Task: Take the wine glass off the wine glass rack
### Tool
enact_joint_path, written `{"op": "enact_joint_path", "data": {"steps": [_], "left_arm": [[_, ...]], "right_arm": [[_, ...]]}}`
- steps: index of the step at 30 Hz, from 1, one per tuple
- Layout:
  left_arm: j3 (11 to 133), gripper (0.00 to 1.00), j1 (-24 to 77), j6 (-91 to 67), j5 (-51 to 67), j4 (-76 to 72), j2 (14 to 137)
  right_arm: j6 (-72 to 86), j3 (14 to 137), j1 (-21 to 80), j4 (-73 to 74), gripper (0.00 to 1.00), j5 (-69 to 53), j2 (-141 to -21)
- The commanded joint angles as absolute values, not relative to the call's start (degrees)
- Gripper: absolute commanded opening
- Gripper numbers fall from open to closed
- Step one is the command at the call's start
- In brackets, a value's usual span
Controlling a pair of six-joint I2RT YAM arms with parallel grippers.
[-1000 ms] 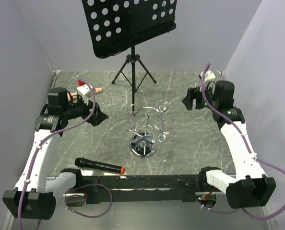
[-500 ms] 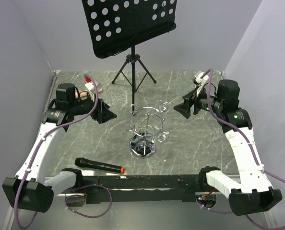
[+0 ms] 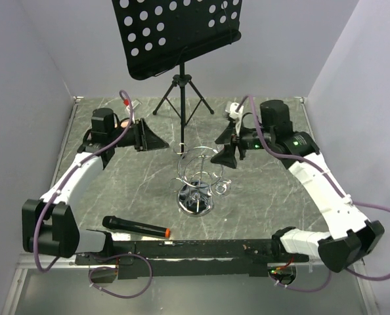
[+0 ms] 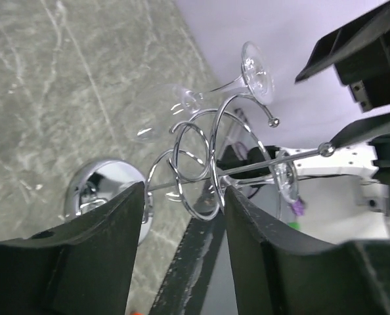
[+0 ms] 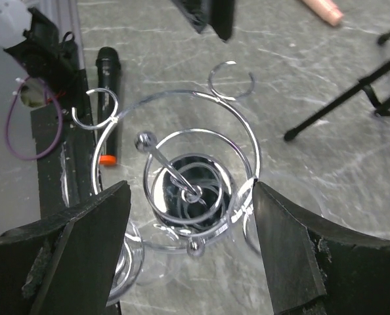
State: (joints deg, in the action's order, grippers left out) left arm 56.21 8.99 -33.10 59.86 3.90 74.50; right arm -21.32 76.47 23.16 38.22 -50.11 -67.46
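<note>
Top view: the wine glass rack (image 3: 196,180) stands mid-frame, with the left gripper (image 3: 154,139) near its upper left and the right gripper (image 3: 224,156) at its upper right edge; the clear glass is hard to make out from here
Left wrist view: it alone shows the wine glass (image 4: 256,65) plainly, top centre, its foot caught at a wire loop of the rack and its stem and bowl slanting down to the left; the other arm's black fingers fill the upper right corner
Right wrist view: it alone looks straight down through the wire rings to the round shiny base; the bowl of a second glass (image 5: 126,262) shows at lower left, partly behind a finger
Left gripper state: jaws apart, nothing between them, the rack framed in the gap
Right gripper state: jaws spread wide and empty, over the rack's top
Surface: a grey marbled table (image 3: 274,197); a black microphone (image 3: 136,228) with an orange end lies at lower left, well apart from the rack
Room: pale plain walls on three sides; a black perforated music stand (image 3: 175,33) on a tripod at top centre
</note>
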Motion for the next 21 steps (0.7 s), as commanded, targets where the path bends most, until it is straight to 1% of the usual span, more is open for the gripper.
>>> {"op": "enact_joint_path", "data": {"steps": [1, 3, 9, 11, 13, 16, 21], "left_arm": [[55.81, 0.56, 9.32, -41.21, 66.44, -6.76, 76.9], [55.2, 0.54, 9.4, -43.32, 67.32, -8.87, 78.39], [55.81, 0.47, 10.02, -43.68, 69.17, -8.87, 81.3], [55.55, 0.43, 10.37, -44.56, 70.05, -11.15, 81.56], [55.9, 0.38, 10.81, -42.9, 70.66, -9.85, 82.35], [57.48, 0.38, 11.51, -39.73, 71.45, -5.37, 83.67], [57.74, 0.37, 13.35, -41.23, 72.68, -7.3, 84.81]], "right_arm": [[-24.26, 81.03, 26.8, 37.27, 0.79, -53.26, -69.34], [-24.69, 81.82, 28.38, 37.26, 0.77, -53.96, -70.39], [-26.28, 83.14, 32.08, 38.06, 0.7, -52.91, -72.42], [-26.45, 82.97, 32.52, 38.23, 0.68, -52.65, -72.86], [-26.63, 82.44, 32.87, 38.15, 0.65, -52.3, -72.95], [-26.63, 81.65, 33.31, 37.62, 0.6, -51.51, -73.12], [-26.81, 81.04, 34.01, 36.56, 0.55, -49.49, -73.56]]}}
